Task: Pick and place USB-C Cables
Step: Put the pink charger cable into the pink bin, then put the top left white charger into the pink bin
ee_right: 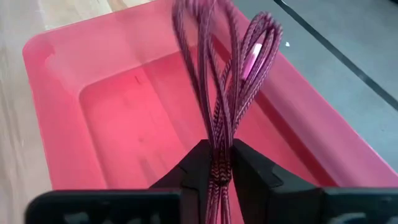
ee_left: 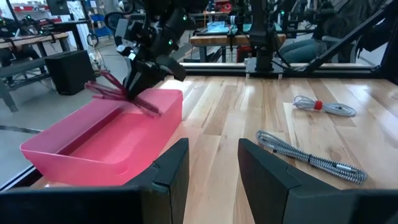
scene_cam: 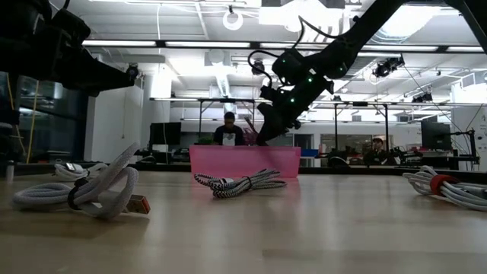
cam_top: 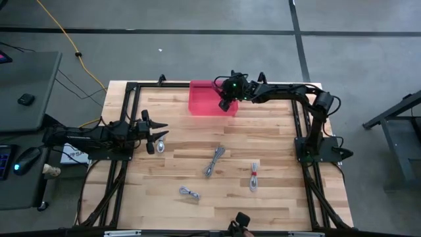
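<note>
A dark red braided USB-C cable bundle [ee_right: 224,81] is in my right gripper [ee_right: 219,171], which hovers over the pink bin [cam_top: 205,99] at the table's far middle. The bin's floor [ee_right: 134,134] shows bare. Four more bundles lie flat on the table: a black-and-white braided one [cam_top: 214,160], a grey one with a red tie [cam_top: 254,176], a grey one [cam_top: 189,193] and a whitish one by my left gripper. My left gripper [cam_top: 156,136] waits open at the table's left side, touching nothing. My right gripper pinches the dark red cable bundle between its two fingers at the gathered end [ee_right: 219,163], with several strands together. The fingers come from above, slanting down toward the bin. The loops [ee_left: 115,92] stick out past the fingertips, lifted clear above the bin's inside.
The bin's walls [ee_left: 155,121] stand above the tabletop. A black metal frame [cam_top: 131,87] runs along the table's edges. A yellow cord [cam_top: 62,33] lies on the floor beyond the table. People sit at desks [scene_cam: 228,129] in the room behind. Bare wood lies between the bundles.
</note>
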Controlling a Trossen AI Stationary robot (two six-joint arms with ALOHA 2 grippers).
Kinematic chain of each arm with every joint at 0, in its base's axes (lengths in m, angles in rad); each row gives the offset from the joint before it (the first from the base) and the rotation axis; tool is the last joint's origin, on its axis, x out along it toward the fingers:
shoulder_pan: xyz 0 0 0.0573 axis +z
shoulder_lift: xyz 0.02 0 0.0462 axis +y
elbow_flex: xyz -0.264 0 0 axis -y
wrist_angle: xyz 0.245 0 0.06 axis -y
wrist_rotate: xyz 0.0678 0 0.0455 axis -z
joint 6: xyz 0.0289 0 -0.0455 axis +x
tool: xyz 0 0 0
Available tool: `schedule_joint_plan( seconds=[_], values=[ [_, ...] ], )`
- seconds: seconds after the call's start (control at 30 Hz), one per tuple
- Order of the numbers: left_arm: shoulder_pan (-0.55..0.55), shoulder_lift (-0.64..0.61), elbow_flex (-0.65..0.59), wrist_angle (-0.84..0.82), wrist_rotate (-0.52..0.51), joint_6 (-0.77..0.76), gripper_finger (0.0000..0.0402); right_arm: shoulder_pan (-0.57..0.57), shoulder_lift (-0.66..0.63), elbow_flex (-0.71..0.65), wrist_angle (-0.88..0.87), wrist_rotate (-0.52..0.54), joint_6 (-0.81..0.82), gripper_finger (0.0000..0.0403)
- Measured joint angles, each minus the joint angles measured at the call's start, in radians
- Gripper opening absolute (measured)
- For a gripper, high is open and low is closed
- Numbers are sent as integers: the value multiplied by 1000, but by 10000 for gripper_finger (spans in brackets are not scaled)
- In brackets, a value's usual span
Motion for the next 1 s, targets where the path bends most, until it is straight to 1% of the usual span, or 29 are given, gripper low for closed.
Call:
schedule_joint_plan(
  seconds=[0.17,0.27,0.4,0.57,0.73,0.8,0.87,1.0],
  values=[
    [0,0,0,12,0,32,118,0,0,0,-2,1,10,98],
    [0,0,0,12,-1,25,118,0,0,0,0,14,9,123],
    [0,0,0,12,-31,16,118,3,-9,0,32,24,-6,144],
    [0,0,0,10,-38,16,124,4,-40,25,42,24,-9,149],
    [0,0,0,11,-89,28,155,8,-69,66,26,23,-18,149],
    [0,0,0,25,-129,19,169,11,-78,86,-1,27,-32,149],
    [0,0,5,36,-174,-28,177,16,-84,115,-29,37,-35,149],
    [1,1,39,32,-200,-55,180,28,-92,185,-112,73,-42,149]
  ],
)
